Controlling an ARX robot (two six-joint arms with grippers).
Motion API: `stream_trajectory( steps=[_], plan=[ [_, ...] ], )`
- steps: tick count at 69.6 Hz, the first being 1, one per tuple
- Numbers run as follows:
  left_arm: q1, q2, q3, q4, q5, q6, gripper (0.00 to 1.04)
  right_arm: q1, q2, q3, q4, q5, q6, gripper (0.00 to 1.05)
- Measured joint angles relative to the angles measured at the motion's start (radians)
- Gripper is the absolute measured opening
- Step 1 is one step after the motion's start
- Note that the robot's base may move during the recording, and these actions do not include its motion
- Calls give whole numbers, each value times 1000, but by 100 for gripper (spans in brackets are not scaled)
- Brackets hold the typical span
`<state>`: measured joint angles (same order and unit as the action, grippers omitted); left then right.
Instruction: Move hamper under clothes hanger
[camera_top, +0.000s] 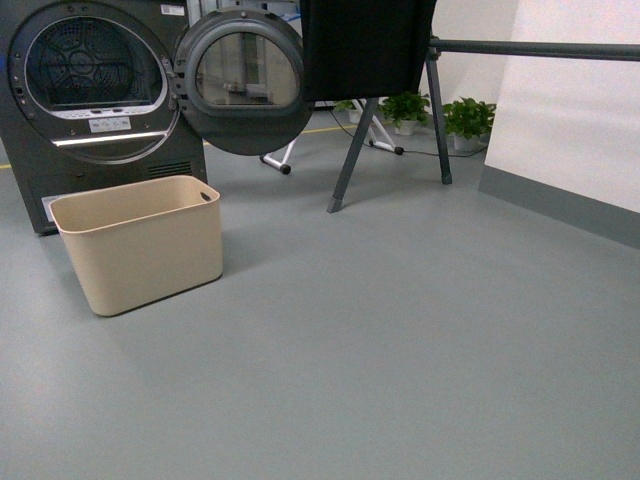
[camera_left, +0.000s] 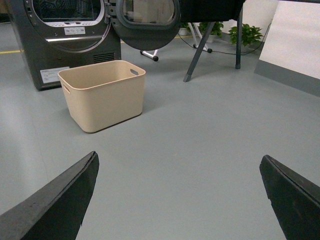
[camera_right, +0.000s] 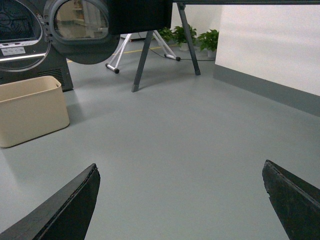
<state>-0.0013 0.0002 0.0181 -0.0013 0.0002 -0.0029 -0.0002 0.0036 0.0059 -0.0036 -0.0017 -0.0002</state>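
Observation:
The beige hamper (camera_top: 140, 243) stands empty on the grey floor in front of the dryer, left of centre; it also shows in the left wrist view (camera_left: 103, 95) and at the edge of the right wrist view (camera_right: 30, 110). The dark grey clothes hanger (camera_top: 530, 47) stands at the back right, with a black garment (camera_top: 365, 48) draped on its bar and A-frame legs (camera_top: 352, 155) below. My left gripper (camera_left: 180, 165) is open and empty, well short of the hamper. My right gripper (camera_right: 181, 167) is open and empty over bare floor. Neither arm shows in the front view.
A dark dryer (camera_top: 90, 90) with its round door (camera_top: 243, 80) swung open stands behind the hamper. A white-legged rack (camera_top: 285, 155) and potted plants (camera_top: 468, 120) sit at the back. A white wall with grey skirting (camera_top: 560, 200) runs along the right.

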Motion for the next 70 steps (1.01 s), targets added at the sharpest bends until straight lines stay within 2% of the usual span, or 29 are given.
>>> stream_trajectory(
  steps=[70],
  plan=[
    [0, 2, 0, 0, 0, 0, 98, 0, 0, 0, 0, 0, 0, 97]
  ],
)
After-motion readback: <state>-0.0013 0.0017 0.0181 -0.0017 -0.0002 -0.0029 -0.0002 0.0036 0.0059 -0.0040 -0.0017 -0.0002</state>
